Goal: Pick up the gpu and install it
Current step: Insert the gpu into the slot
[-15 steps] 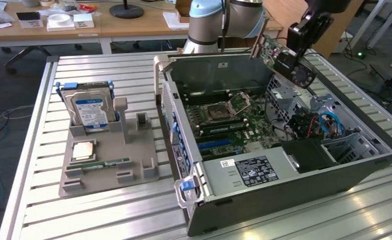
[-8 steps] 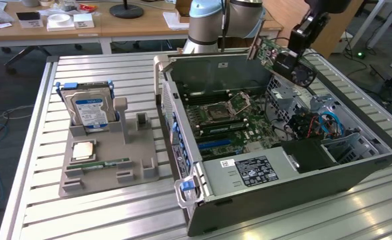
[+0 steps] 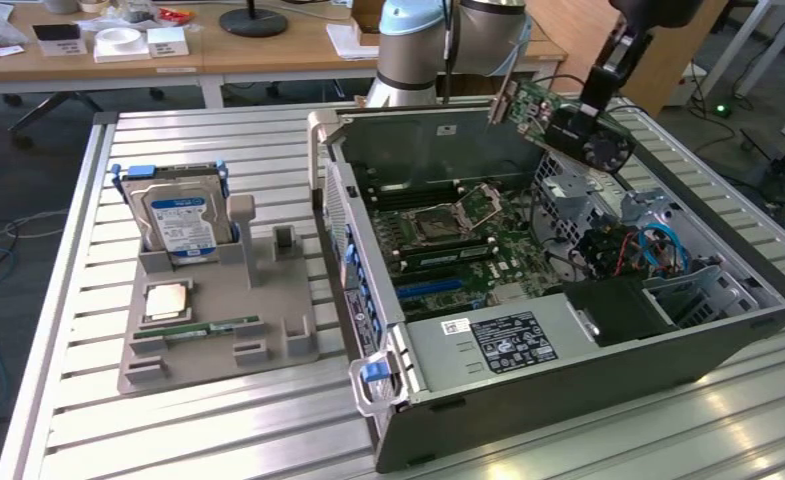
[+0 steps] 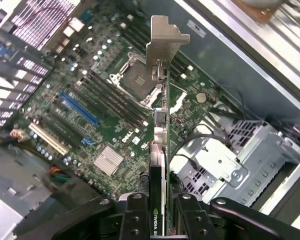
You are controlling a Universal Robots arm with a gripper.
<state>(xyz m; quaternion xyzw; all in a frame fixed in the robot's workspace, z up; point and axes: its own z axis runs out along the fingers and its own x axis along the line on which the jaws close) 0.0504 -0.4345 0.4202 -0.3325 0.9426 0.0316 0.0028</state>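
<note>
Gpu (image 4: 160,131) (metal bracket end pointing away) hangs over the motherboard (image 4: 103,118) of the open computer case (image 3: 568,398), clamped edge-on between the gripper's (image 4: 157,220) partly closed fingers (image 4: 135,218).

I have the gpu (image 3: 559,118) up in the air, clamped between the two black fingers of the gripper (image 4: 159,217). It's a thin flat card with a green board, a black face with a round fan, and a long silver bracket on one end. In the exterior view it hangs tilted above the far edge of the open computer case (image 3: 712,335). From the wrist I see it edge-on, bracket end pointing away from me, well above the motherboard (image 4: 105,115).
</note>
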